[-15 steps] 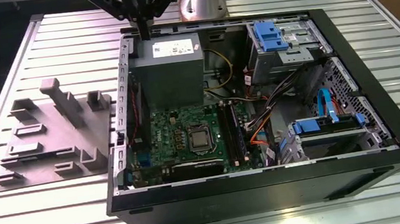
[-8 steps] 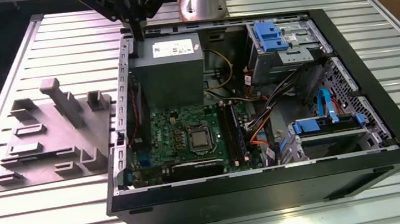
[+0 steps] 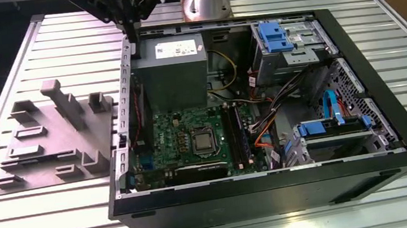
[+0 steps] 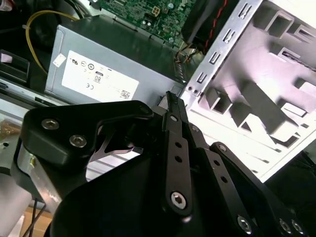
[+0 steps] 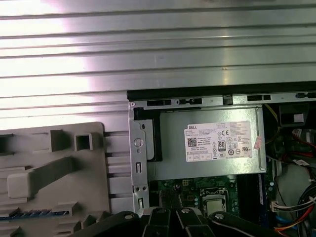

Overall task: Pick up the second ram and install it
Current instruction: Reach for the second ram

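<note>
The second ram [image 5: 34, 214] shows in the first wrist view as a thin blue strip lying in a slot of the grey fixture tray [image 3: 52, 144]. My gripper [image 3: 133, 35] hangs over the back corner of the open computer case [image 3: 388, 145], on the exterior view's left, beside the grey power-supply box [image 3: 172, 74]. Its black fingers meet at a point, shut, with nothing seen between them, and in the second wrist view the gripper [image 4: 171, 96] points at the case's metal edge. The green motherboard [image 3: 191, 141] lies below the power supply, with its ram slots [image 3: 240, 138] alongside.
The case lies open on a ribbed metal table [image 3: 67, 43]. Drive cages with blue latches [image 3: 279, 38] stand at the back right and cables [image 3: 265, 124] cross the middle. The fixture tray has an upright ridge [image 3: 66, 103] and several raised blocks.
</note>
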Action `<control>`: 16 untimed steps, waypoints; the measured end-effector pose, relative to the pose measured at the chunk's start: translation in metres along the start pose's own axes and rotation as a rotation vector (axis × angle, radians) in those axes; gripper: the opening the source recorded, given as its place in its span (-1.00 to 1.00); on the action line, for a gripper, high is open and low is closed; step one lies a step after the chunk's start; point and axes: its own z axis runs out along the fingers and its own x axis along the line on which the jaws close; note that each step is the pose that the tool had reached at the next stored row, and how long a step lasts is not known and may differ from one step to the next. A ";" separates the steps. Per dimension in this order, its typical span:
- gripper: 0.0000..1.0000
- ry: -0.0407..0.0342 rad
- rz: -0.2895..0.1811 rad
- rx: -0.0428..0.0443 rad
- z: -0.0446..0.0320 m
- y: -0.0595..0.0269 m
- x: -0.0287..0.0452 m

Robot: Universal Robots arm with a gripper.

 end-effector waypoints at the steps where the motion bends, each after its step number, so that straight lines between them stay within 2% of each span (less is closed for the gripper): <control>1: -0.80 0.0000 0.000 -0.0001 0.0001 -0.0001 0.0011; 16: -0.80 0.0000 0.000 0.0000 0.0005 -0.0019 0.0247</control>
